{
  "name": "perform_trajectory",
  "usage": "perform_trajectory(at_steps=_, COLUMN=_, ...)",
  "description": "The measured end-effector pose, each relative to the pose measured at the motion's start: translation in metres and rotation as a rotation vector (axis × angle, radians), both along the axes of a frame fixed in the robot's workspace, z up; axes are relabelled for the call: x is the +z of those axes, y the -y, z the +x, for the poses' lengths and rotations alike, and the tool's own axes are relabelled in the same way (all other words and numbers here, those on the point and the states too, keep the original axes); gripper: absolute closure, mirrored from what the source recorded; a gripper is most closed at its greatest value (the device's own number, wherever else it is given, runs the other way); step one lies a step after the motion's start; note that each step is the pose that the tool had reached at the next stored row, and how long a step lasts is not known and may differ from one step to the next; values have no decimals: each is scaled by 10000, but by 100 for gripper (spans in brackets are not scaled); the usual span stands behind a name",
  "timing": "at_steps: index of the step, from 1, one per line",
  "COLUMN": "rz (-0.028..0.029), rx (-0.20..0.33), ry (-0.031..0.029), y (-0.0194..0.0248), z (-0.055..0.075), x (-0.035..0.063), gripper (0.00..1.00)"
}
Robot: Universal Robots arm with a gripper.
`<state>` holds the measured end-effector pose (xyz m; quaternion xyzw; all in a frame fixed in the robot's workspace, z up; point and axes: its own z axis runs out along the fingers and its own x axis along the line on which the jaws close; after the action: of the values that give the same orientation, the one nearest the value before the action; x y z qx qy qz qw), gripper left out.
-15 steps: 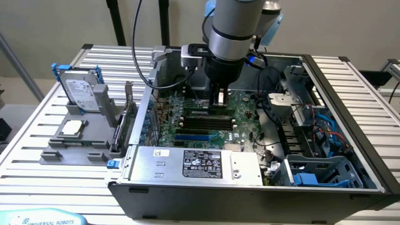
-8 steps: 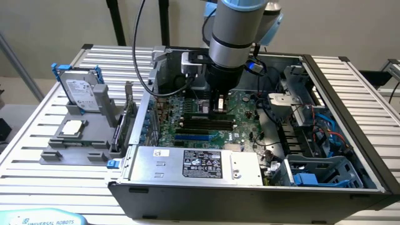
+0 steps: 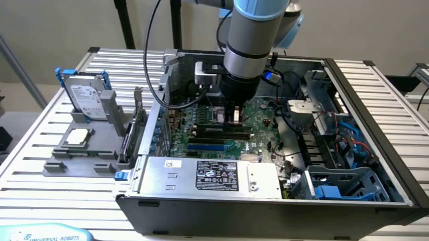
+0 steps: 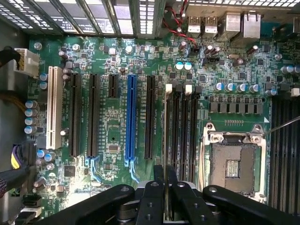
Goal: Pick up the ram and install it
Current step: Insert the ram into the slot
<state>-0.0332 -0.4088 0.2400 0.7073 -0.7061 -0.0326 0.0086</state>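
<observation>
Alignment is critical: with jaws clamped on the ram (image 4: 165, 140), hold its edge parallel and centred over the black memory slot (image 4: 171, 126).

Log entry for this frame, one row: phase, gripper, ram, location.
phase: installing | gripper: shut on ram | location: edge-on over black memory slots on motherboard | seating: cannot tell
</observation>
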Motion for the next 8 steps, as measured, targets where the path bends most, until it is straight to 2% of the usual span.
perform_trajectory(at_steps=8, rz=-14, rx=-59, ry=-1, y=0, z=3, x=-38, gripper=87)
